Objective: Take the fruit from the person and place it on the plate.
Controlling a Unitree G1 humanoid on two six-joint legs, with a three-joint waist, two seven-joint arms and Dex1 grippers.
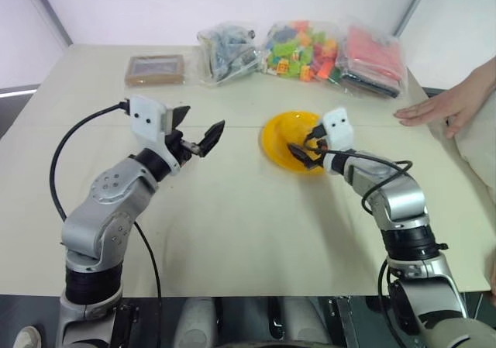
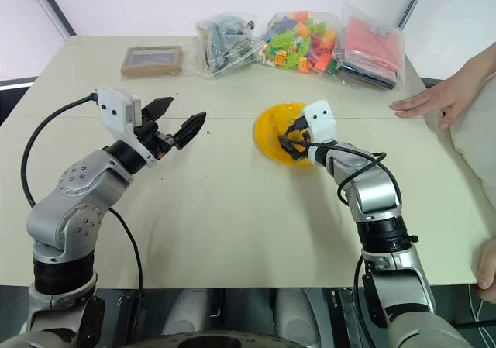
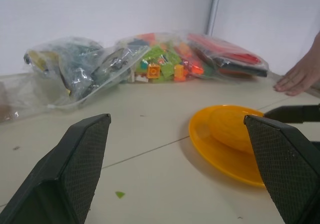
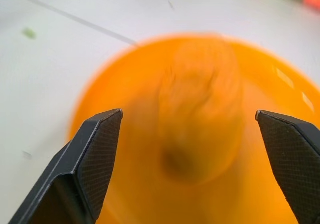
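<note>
The yellow-orange fruit (image 4: 200,109) lies in the yellow plate (image 1: 276,133), right of the table's middle. My right gripper (image 1: 304,148) hangs low over the plate's near side, open, its fingers on either side of the fruit without gripping it. The left wrist view also takes in the fruit (image 3: 231,128) resting on the plate (image 3: 210,151). My left gripper (image 1: 203,122) is raised over the table's left half, open and empty, pointing toward the plate. The person's hand (image 1: 435,108) rests flat on the table at the right edge.
Along the table's far edge lie a bag of grey parts (image 1: 226,52), a bag of multicoloured blocks (image 1: 302,49) and a bag of red pieces (image 1: 373,57). A flat brown box (image 1: 155,69) sits at the far left.
</note>
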